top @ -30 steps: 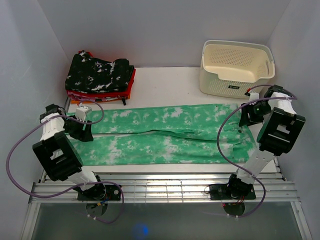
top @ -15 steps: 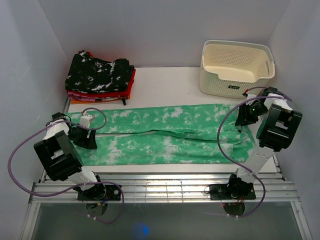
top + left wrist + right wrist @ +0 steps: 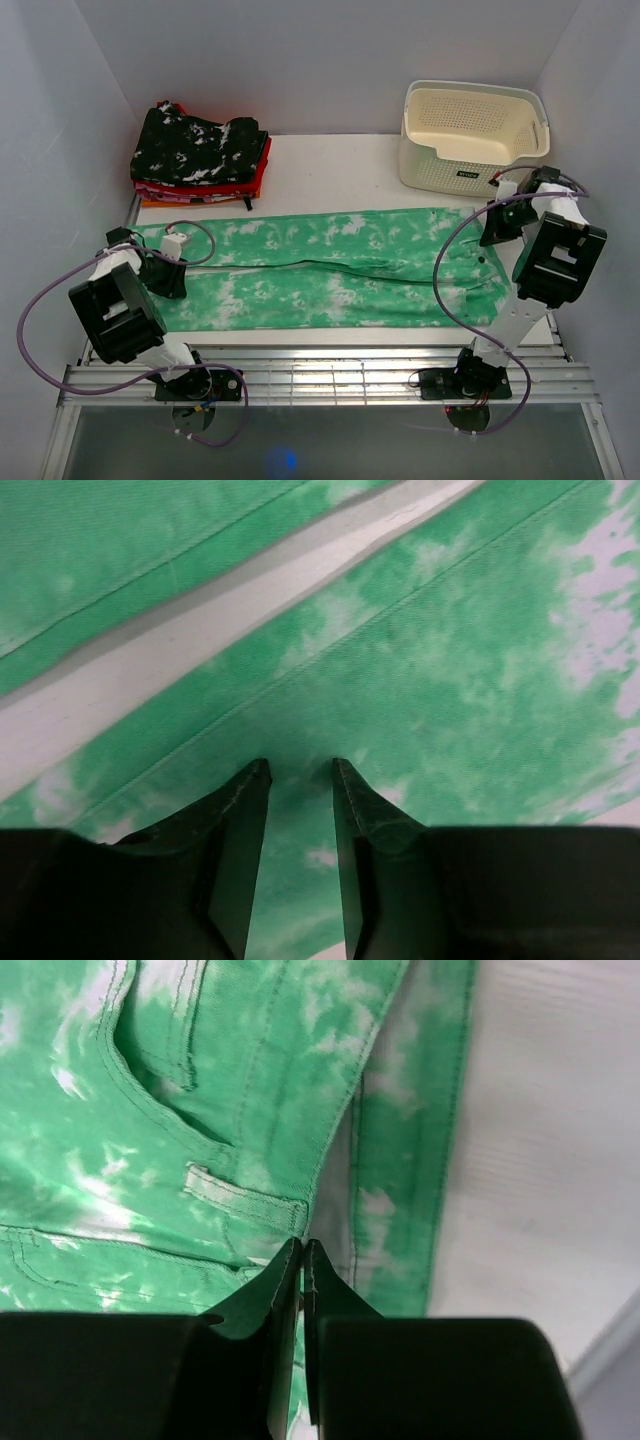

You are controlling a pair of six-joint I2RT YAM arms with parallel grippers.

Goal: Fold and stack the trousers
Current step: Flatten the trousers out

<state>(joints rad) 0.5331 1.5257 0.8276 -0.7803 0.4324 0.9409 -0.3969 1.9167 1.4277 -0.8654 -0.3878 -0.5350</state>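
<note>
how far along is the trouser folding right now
Barely started. Done: the trousers lie spread flat, full length, both legs straight. In hand: the right hand is shut at the waistband, and the left hand sits open on a leg near the cuff end. Left: every fold, then stacking them on the folded clothes pile at the back left.

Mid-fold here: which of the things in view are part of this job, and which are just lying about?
In the job: trousers, spread flat; left end effector over a leg; right end effector, shut on the waistband.
Lying about: basket; folded clothes pile, possibly the stacking spot.
</note>
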